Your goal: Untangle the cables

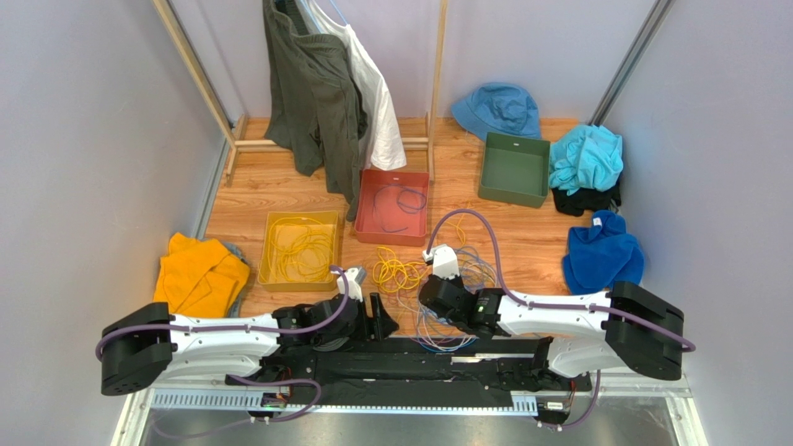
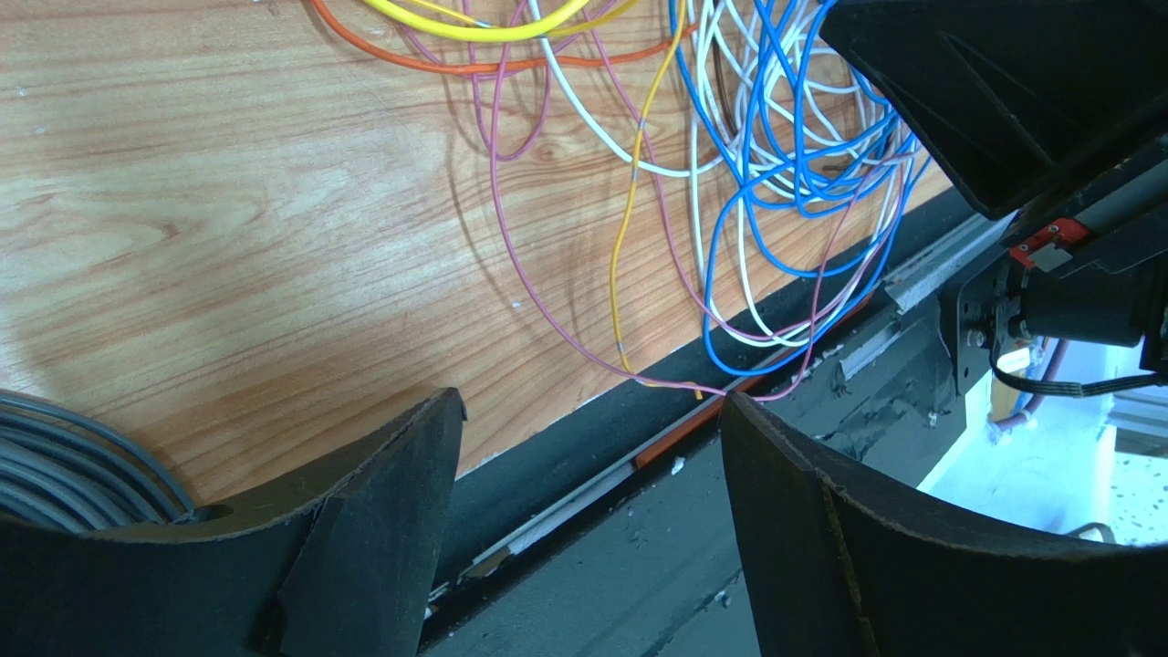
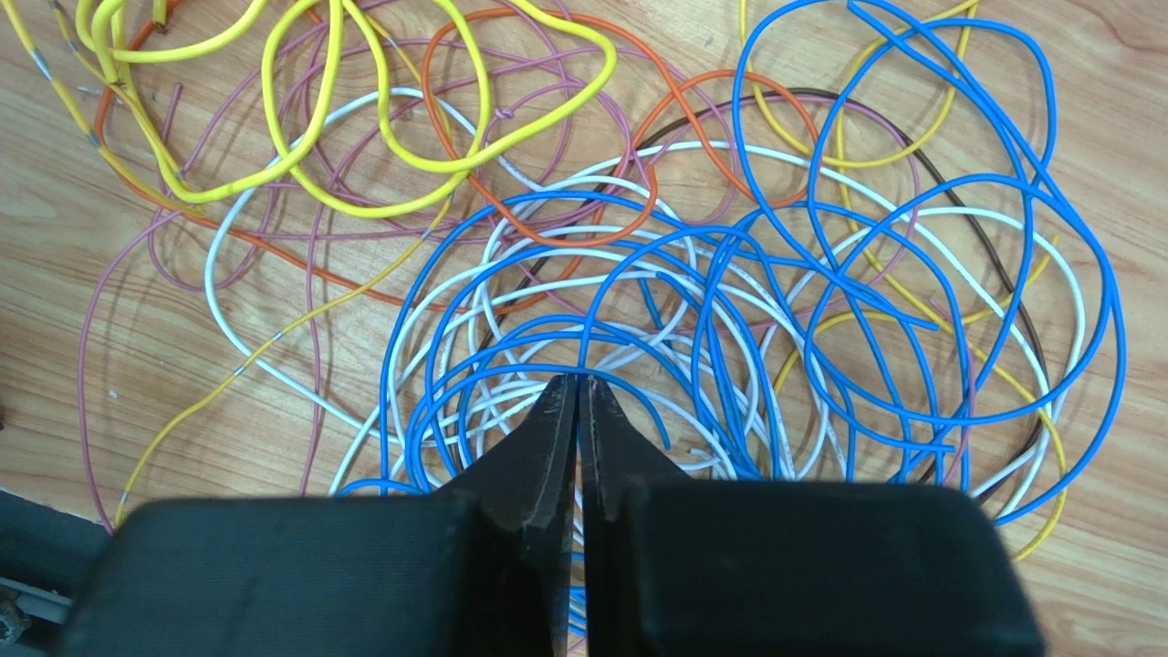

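A tangle of cables (image 1: pixel 409 276) lies on the wooden table near its front edge, just ahead of both grippers. In the right wrist view it shows blue (image 3: pixel 878 260), white (image 3: pixel 411 322), yellow (image 3: pixel 343 82), orange (image 3: pixel 549 34) and pink (image 3: pixel 103 301) strands looped over each other. My right gripper (image 3: pixel 577 383) is over the blue and white loops, shut, with its tips pinching the top of a blue loop; it also shows in the top view (image 1: pixel 430 295). My left gripper (image 2: pixel 590 404) is open and empty over the table's black front rail, left of the tangle (image 2: pixel 768 178).
A yellow tray (image 1: pixel 272 243) holds yellow cables. A red tray (image 1: pixel 375 232) holds purple cables. A green tray (image 1: pixel 514 169) stands at the back right. Orange cloth (image 1: pixel 198 274) lies at the left, blue cloths (image 1: pixel 603 255) at the right. Garments (image 1: pixel 321 84) hang from a rack behind.
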You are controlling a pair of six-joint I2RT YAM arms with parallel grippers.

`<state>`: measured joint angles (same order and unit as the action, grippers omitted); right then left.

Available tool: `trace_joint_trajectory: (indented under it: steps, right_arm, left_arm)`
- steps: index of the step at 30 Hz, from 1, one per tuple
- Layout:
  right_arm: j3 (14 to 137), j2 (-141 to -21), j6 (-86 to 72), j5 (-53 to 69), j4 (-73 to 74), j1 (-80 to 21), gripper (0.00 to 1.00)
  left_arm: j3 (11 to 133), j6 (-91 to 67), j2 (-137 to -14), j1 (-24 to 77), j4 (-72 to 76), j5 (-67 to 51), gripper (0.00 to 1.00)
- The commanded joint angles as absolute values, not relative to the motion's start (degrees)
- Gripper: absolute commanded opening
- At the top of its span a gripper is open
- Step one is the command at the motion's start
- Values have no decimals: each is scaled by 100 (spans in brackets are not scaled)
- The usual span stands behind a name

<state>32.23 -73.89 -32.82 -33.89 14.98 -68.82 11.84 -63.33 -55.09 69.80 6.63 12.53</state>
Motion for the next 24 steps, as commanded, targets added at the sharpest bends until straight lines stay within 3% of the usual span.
trace_joint_trajectory:
  steps: [1, 12, 18, 24]
  right_arm:
    - [3419, -7216, -3296, -3542, 1336, -6908, 0]
    - [4691, -4766, -2418, -3964, 2715, -6987, 0]
    - [6028, -4605, -1489, -4087, 2866, -6987, 0]
    - [7855, -5431, -581, -4298, 2962, -6987, 0]
  left_arm:
    - [1178, -6434, -5476, 7031, 668, 1266, 78]
    - [1151, -6416, -4940, 7031, 282, 1503, 78]
    - [1064, -6486, -4659, 7031, 176, 1556, 78]
    - [958, -6618, -4553, 7031, 105, 1565, 78]
